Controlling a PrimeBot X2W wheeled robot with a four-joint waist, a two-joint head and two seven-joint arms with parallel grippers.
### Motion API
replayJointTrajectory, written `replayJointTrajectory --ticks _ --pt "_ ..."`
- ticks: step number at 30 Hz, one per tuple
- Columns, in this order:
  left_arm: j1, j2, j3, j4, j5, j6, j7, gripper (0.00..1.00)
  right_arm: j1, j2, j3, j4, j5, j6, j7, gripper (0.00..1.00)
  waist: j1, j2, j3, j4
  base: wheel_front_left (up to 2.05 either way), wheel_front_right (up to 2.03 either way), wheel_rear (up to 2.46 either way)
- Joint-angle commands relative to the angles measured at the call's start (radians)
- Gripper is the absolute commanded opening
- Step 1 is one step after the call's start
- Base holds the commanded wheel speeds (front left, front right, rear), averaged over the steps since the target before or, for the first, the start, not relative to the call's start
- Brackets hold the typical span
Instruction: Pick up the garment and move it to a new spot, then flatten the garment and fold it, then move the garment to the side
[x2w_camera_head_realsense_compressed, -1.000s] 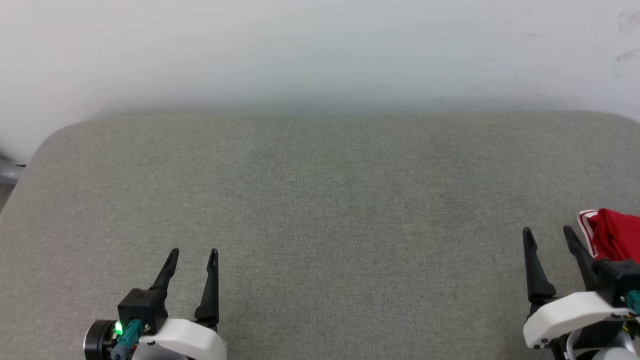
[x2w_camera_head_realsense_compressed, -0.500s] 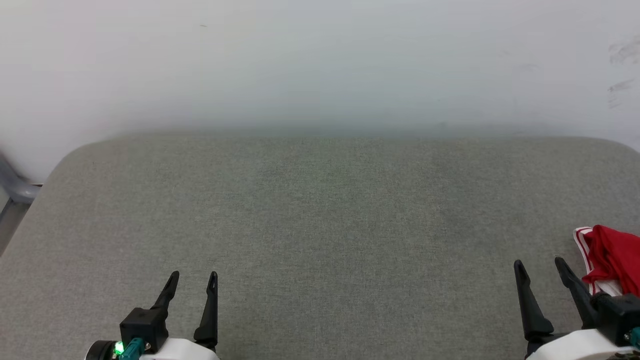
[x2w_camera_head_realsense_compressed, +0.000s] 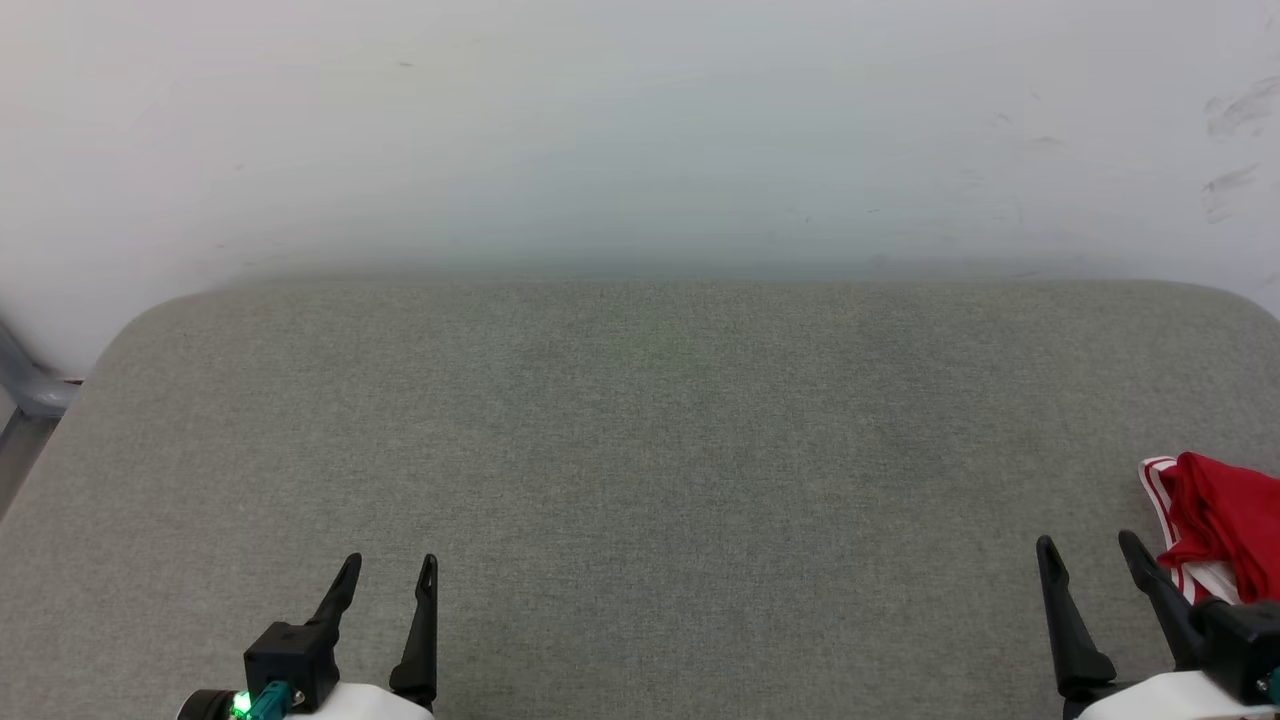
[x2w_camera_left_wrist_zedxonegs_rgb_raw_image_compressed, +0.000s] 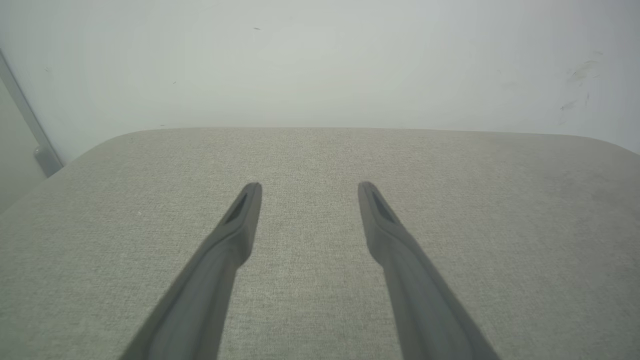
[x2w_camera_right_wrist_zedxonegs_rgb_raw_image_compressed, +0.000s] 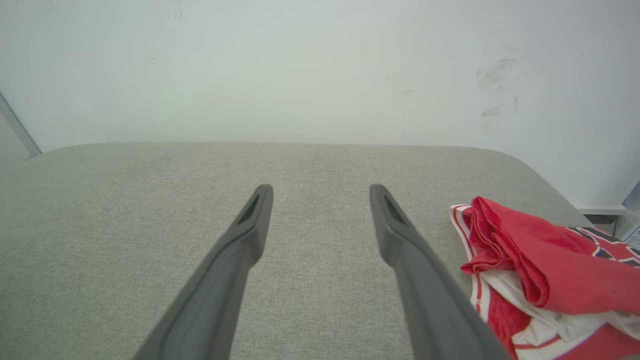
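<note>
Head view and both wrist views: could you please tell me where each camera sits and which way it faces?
Head: on the head, facing forward and down at the table and wall; left pincer lower left, right pincer lower right.
Left wrist: on the left wrist, facing along its own open fingers over the table.
Right wrist: likewise on the right arm; shirt at the view's right.
Shared: head and right wrist both show the shirt.

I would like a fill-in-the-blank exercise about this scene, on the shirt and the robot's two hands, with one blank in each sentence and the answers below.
1. The shirt is mostly ____ in colour.
2. The left hand and the right hand are both ____, not shut.
3. The shirt lies crumpled beside the ____ hand.

Answers: red; open; right
</note>
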Motion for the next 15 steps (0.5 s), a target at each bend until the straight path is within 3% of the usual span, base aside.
replayJointTrajectory --ticks 1,11,12,15 --pt "-0.004 0.004 -0.002 0.004 -0.004 -0.005 -0.006 1.0 0.004 0.002 0.002 -0.006 -0.004 -0.001 0.001 1.0 0.0 0.0 0.0 0.0 0.0 0.0 0.0" --pt "-0.017 0.011 -0.005 0.017 -0.012 -0.006 -0.006 1.0 -0.016 0.002 0.013 -0.005 -0.007 -0.001 -0.005 1.0 0.0 0.0 0.003 -0.001 0.0 0.0 0.0" --pt "-0.006 0.007 -0.004 0.016 -0.008 -0.004 -0.001 0.0 -0.006 0.0 0.013 -0.001 -0.011 0.0 -0.001 0.0 0.0001 0.0 0.003 -0.001 0.0 0.0 0.0" --pt "0.008 -0.002 -0.005 0.038 -0.01 -0.005 0.003 0.0 0.003 0.001 0.016 0.026 -0.01 0.0 0.0 0.0 0.0001 0.0 0.003 -0.001 0.0 0.0 0.0"
